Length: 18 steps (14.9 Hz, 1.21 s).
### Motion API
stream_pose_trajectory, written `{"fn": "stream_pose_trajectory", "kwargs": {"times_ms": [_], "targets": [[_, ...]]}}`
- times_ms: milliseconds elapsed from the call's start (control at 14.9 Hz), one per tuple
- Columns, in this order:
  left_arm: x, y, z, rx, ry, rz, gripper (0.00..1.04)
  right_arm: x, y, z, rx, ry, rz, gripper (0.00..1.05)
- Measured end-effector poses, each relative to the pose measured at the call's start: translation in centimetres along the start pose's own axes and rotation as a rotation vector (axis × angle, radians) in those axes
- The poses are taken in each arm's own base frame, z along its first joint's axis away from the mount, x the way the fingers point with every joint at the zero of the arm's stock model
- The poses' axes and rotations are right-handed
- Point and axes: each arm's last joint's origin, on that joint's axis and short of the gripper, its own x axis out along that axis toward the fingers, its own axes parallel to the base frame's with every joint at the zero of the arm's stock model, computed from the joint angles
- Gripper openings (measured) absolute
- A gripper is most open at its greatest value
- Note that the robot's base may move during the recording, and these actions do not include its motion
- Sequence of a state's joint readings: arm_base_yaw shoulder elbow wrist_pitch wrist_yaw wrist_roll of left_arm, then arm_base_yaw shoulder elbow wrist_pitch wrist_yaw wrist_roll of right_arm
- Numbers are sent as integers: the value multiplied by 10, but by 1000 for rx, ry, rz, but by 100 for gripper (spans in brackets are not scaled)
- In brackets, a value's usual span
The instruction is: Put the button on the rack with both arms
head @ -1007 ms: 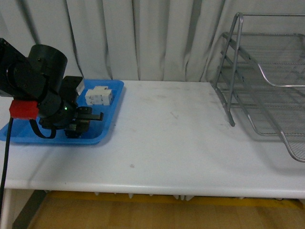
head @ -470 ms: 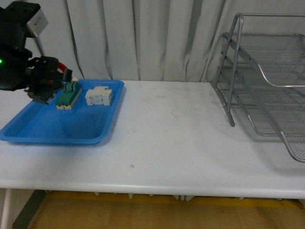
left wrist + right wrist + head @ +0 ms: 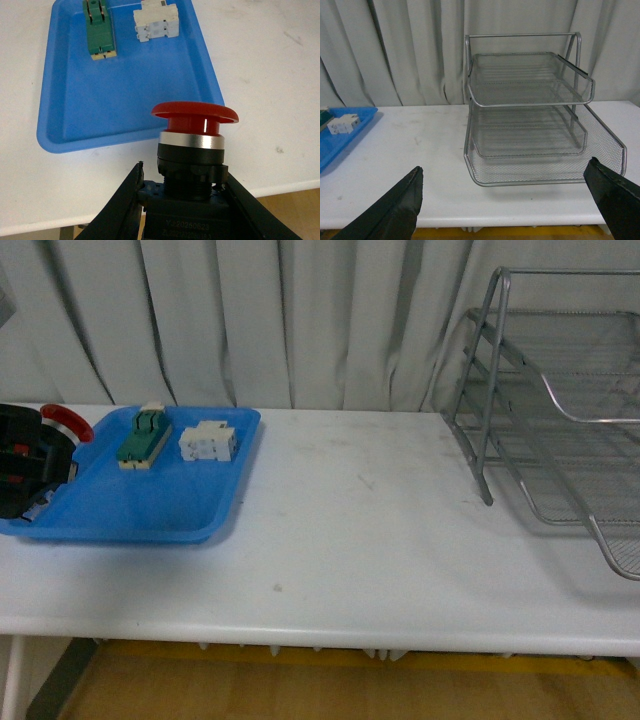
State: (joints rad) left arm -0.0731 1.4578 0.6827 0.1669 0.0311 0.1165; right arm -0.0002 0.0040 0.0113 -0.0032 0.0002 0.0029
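One second back, found the left claw (image 3: 25,468) low over the tray (image 3: 150,502); now finds it drawn out to the 9 o'clock edge of the front view, clenched on the button (image 3: 62,420). Confirmed from the left wrist: red cap pointing away from the claw, black body pinched between both fingers (image 3: 120,205). Cannot tell how high above the surface (image 3: 380,540) it hangs.

Leaves only the green block (image 3: 143,433) and the white block (image 3: 208,440) in the tray, toward its 12 o'clock rim. Means the pick is done, by the look of it, with carrying and placing not yet begun.

Puts the rack (image 3: 560,410) far off at 3 o'clock, well apart from the button. Shows the right claw (image 3: 504,170) released, fingers spread wide, facing the rack's open front.

Calls next, most likely, for a sweep toward 3 o'clock and a hand-over to the right claw mid-surface. Worth watching: a broad cap above a low grip, so some risk of tilt or slip in transit.
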Motion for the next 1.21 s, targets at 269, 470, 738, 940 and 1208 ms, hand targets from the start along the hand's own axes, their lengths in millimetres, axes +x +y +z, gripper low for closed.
{"fn": "stream_pose_trajectory", "kwargs": {"times_ms": [269,470,738,940,1208], "targets": [[-6,2,-6,-9,-16,16,38,0,0,0,0,1,0,98],[-6,0,-10,-6,-4,19,38,0,0,0,0,0,0,98],[-6,-4,-10,2,-2,8,38,0,0,0,0,-1,0,98],[-5,-5,-10,4,-2,3,38,0,0,0,0,-3,0,98],[-4,-5,-12,4,12,0,37,0,0,0,0,4,0,98]]}}
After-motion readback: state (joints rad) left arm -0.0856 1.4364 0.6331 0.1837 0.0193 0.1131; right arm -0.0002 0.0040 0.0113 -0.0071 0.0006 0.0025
